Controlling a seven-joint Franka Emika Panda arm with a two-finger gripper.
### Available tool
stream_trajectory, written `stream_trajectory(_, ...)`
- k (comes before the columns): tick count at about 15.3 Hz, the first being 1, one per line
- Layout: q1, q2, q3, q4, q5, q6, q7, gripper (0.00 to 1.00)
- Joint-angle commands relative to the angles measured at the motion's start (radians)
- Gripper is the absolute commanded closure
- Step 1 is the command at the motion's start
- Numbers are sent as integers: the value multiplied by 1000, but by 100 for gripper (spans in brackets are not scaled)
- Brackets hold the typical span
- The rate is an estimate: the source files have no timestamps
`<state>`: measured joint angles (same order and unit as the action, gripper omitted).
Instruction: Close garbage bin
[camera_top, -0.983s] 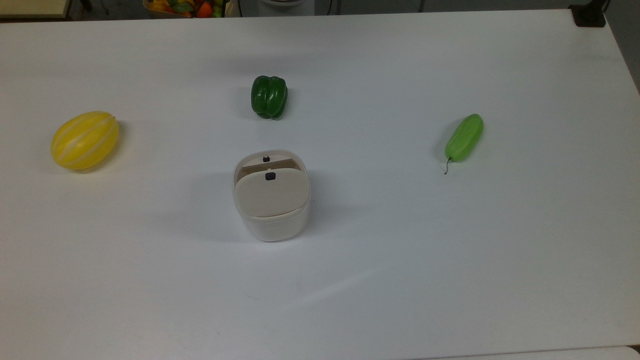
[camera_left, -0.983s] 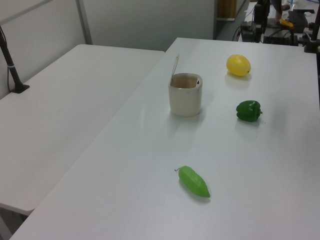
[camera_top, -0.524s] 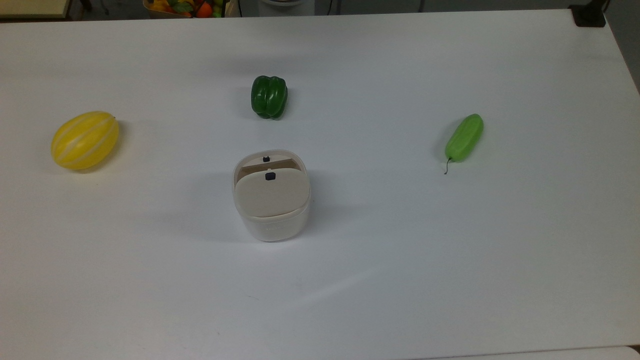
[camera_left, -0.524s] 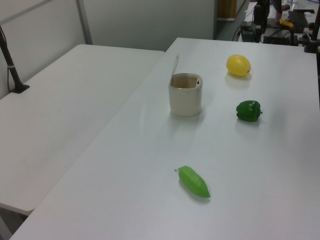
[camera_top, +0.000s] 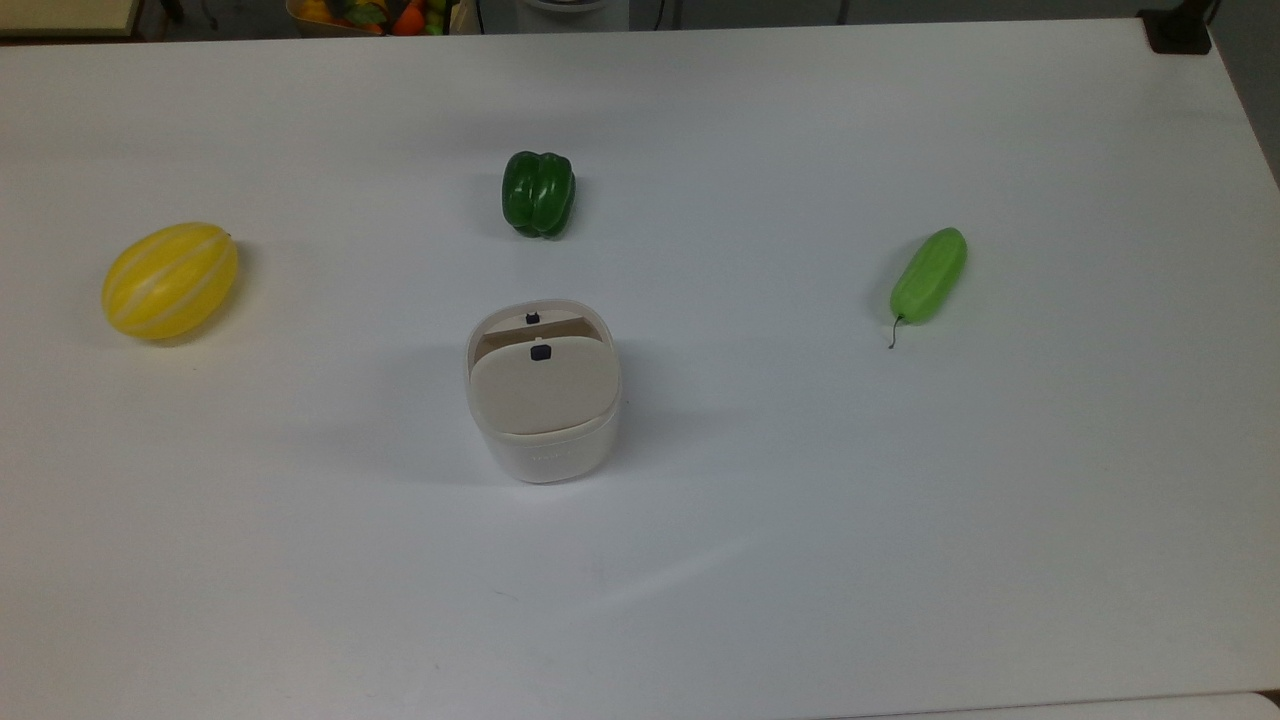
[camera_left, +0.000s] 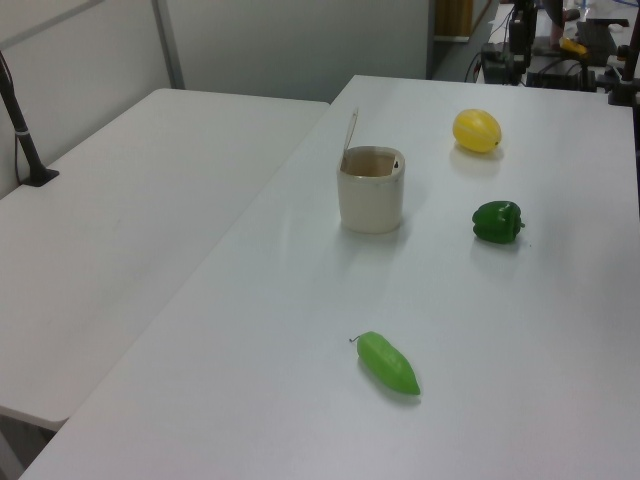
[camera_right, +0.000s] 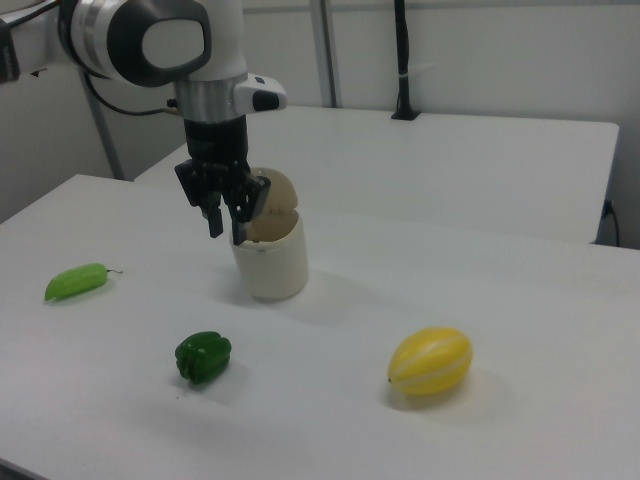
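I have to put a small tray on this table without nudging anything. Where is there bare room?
The widest bare stretch is the table across the top view's bottom, below the garbage bin. Also free: between the bin and the light green cucumber. Tightest is between the bin and the green bell pepper; in the right view the gripper hangs in front of the bin.

I see nothing shift on the white table (camera_top: 900, 520) since a second ago (no item moves at all).

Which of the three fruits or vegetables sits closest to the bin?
The dark green pepper. It sits just beyond the bin in the top view; the melon and light green gourd lie far out sideways.
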<state>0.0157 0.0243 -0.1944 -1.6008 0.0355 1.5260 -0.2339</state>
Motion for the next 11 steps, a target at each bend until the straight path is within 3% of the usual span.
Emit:
stream_trajectory(1, 0, 19, 0, 25, 52, -4, -64, 99)
stream_trajectory(4, 9, 52, -2, 62, 93, 20, -70, 100)
stream_trajectory(8, 42, 129, 0, 117, 136, 247, -59, 97)
stream_trajectory(11, 69, 193, 7, 174, 176, 330, -56, 97)
